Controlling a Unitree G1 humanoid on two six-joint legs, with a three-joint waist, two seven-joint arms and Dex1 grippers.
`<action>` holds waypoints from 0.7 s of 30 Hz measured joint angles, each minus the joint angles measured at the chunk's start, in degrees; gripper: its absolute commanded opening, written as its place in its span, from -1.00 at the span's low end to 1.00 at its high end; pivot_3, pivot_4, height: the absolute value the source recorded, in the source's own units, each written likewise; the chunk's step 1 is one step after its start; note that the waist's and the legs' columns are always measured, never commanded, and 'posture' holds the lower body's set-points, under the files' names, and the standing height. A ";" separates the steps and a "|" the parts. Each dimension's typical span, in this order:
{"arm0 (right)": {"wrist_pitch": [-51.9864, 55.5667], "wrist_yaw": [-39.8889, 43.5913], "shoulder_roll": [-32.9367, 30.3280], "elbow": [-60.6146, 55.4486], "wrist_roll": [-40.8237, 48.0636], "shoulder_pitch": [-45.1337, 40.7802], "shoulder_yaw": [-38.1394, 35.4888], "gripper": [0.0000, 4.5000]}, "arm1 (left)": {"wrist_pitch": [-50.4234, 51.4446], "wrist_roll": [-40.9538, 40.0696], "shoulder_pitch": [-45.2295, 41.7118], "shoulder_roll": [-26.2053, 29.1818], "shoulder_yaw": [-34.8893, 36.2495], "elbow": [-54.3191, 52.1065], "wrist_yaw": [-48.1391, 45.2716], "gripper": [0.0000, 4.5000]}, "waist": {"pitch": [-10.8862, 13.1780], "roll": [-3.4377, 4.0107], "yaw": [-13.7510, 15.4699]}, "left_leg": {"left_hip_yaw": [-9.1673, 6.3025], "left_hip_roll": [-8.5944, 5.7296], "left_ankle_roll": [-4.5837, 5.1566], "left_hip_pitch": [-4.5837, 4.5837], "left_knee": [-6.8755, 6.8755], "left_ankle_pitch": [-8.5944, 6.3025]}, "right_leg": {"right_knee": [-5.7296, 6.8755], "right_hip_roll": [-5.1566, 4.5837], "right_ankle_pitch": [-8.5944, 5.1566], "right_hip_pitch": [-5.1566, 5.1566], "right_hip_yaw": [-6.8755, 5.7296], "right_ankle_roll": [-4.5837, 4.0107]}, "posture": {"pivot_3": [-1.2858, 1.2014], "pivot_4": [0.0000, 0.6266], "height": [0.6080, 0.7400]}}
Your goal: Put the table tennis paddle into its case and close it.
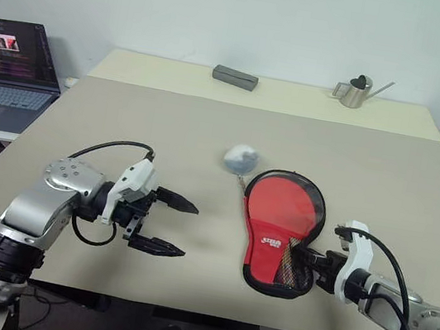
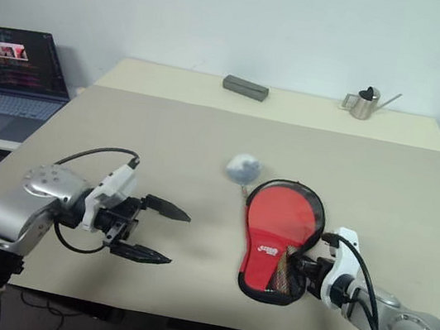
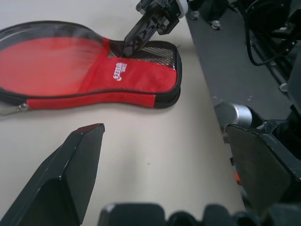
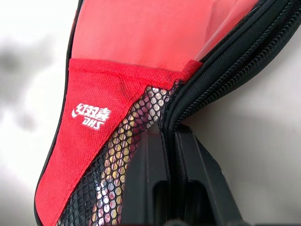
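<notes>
The case [image 1: 279, 229] lay flat on the table [image 1: 165, 140] near its front edge, right of centre, with the right gripper [image 1: 302, 263] clamped shut on the zip rim at the handle end. The left gripper [image 1: 169, 224] hovered well apart to the left, fingers [image 1: 178, 201] spread wide and holding nothing. The table tennis paddle's red face showed through the case's clear panel; a white ball [image 1: 240, 158] lay just beyond the case, a grey block [image 1: 235, 77] and a metal watering can [image 1: 355, 92] stood near the far edge.
</notes>
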 measured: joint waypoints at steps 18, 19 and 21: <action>-1.03 -13.01 -1.90 -2.91 17.46 7.42 -1.92 -0.97 | 3.02 -1.25 -4.38 -0.88 -4.11 -1.84 -0.14 1.00 | -0.01 -0.01 0.03 | -0.07 -0.01 0.00 0.01 -0.01 0.00 | 0.01 0.02 -0.08 0.05 0.00 -0.02 | 0.03 -0.52 1.00; -1.75 -13.83 -2.36 -2.93 18.65 8.04 -1.70 -0.97 | 3.19 -1.25 -4.68 -0.95 -4.19 -1.81 -0.14 1.00 | -0.01 -0.02 0.03 | -0.08 -0.01 0.00 0.01 -0.01 0.00 | 0.01 0.02 -0.08 0.05 0.00 -0.02 | 0.03 -0.52 1.00; -3.42 -15.92 -3.83 -2.85 21.45 9.16 -0.85 -0.97 | 3.26 -1.24 -5.37 -1.13 -4.46 -1.54 -0.16 1.00 | -0.01 -0.02 0.05 | -0.07 -0.02 0.00 0.01 -0.01 0.00 | 0.01 0.02 -0.09 0.06 0.00 -0.01 | 0.03 -0.52 1.00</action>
